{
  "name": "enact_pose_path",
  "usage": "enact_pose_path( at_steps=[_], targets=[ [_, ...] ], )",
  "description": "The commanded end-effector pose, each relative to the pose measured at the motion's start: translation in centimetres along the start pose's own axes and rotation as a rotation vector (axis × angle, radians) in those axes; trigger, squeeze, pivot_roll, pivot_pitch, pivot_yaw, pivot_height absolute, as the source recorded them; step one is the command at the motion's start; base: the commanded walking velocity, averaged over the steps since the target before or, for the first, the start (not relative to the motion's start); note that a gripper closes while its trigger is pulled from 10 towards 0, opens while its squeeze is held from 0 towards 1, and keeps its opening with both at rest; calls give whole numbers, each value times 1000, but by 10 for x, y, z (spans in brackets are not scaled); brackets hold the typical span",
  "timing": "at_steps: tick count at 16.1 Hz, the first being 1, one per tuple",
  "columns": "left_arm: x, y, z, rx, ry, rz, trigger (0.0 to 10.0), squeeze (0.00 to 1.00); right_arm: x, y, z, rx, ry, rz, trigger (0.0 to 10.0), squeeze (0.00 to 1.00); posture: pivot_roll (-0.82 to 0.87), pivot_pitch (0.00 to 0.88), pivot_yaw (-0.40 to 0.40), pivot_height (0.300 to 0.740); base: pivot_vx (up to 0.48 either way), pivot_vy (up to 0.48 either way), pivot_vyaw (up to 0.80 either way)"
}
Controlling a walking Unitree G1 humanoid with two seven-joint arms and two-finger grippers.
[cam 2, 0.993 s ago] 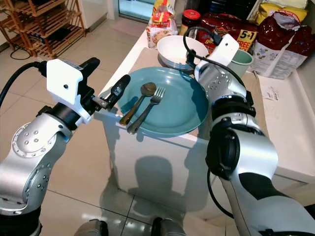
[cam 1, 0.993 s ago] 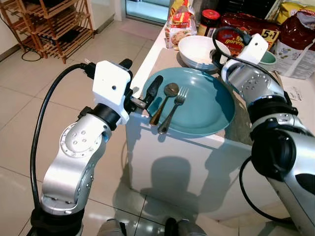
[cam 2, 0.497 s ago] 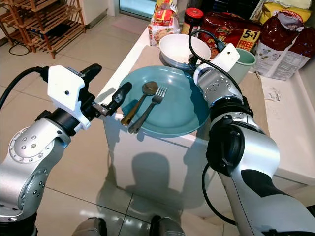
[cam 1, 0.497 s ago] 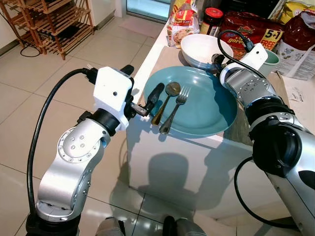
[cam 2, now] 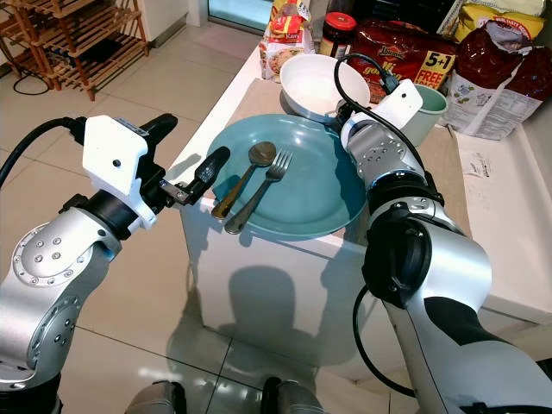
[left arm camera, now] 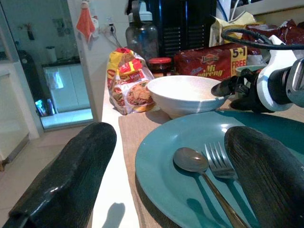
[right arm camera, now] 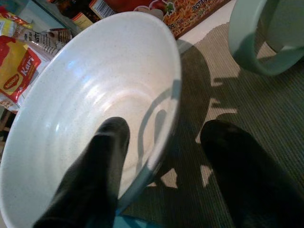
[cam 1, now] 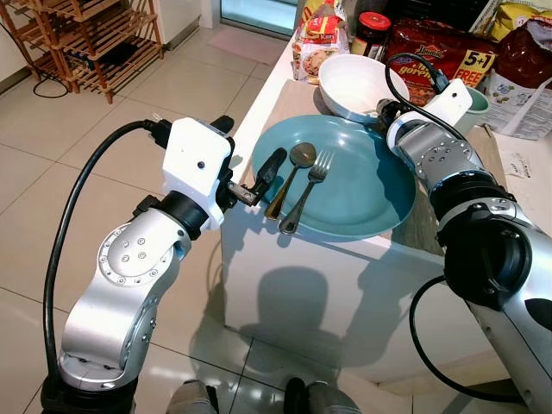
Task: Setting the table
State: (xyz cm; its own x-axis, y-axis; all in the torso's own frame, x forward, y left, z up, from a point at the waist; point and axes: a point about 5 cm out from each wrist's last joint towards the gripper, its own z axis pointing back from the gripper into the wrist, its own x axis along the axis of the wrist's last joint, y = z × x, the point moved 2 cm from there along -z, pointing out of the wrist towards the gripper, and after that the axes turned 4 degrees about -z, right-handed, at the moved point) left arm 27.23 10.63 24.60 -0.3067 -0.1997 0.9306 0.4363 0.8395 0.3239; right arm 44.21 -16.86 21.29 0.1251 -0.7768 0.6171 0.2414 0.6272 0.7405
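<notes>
Domestic kitchen or dining area. A white counter stood on a floor of large pale tiles and carried tableware: a teal plate holding a spoon and a fork, and a white bowl behind it, on a woven mat. Packaged groceries lined the counter's far edge: a yellow-and-red snack bag, a red-lidded jar, a red noodle multipack marked "5+1" and a dark red bag. A wooden slatted rack stood by the wall, and an orange cloth hung on the wall by the doorway.
</notes>
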Motion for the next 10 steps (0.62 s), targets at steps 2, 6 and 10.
enact_pose_path(
  at_steps=[2, 6, 10],
  targets=[
    [4, -4, 2, -26, -12, 1, 10000, 0, 7, 1, 0, 5, -11, -17, 0, 0, 112, 154, -133, 740, 0, 0, 0],
    [6, -5, 1, -33, -23, 5, 10000, 0, 6, 2, 0, 14, -10, -33, 0, 0, 111, 153, -130, 740, 0, 0, 0],
    [13, -20, 3, -134, -71, 49, 10000, 0, 8, 3, 0, 20, -13, -43, 0, 0, 113, 149, -130, 740, 0, 0, 0]
  ],
)
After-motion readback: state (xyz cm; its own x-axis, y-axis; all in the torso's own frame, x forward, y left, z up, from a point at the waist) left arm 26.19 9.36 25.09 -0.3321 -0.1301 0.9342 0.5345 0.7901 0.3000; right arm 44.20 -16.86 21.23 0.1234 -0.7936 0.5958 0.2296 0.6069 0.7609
